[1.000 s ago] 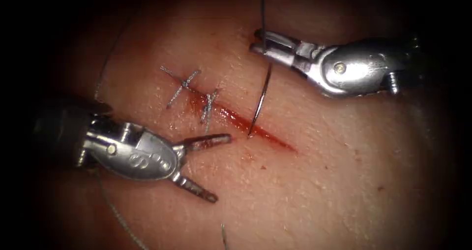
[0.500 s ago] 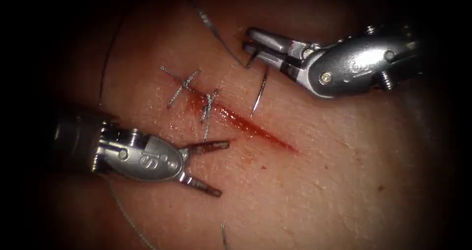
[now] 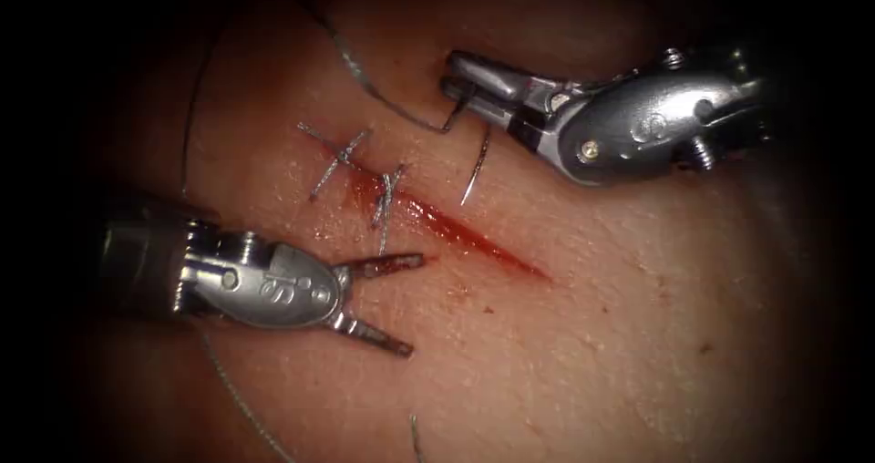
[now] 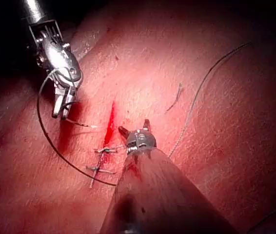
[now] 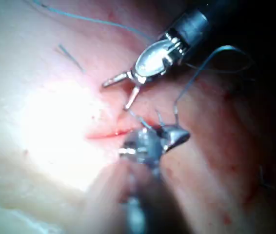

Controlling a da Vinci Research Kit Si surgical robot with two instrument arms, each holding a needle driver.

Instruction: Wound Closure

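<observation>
- looking at the right tool (image 3: 456,85), what is it holding?
- its jaws are closed on the needle (image 3: 474,173), near the end where the thread (image 3: 365,85) joins. the needle hangs above the tissue (image 3: 638,335), just to the right of the cut (image 3: 456,231). its sharp end points down at the cut but is not in it.
- did anything change?
- yes. a second ago the sharp end was right at the cut. now the needle has lifted up and away, and the thread has swung over to the left. so the needle is free, not stuck in the tissue.
- and the left tool (image 3: 392,303)?
- its jaws are wide open and hold nothing. it sits just left of the cut and has hardly moved.
- what about the cut?
- two stitches (image 3: 351,162) cross its upper end. the lower end is open and wet with red fluid (image 3: 428,217).
- and the rest?
- the tissue is pink, shiny and a bit bumpy. thread lies in loose curves left of the cut. a short cut end of thread (image 4: 176,97) lies a little way off. all around is dark.
</observation>
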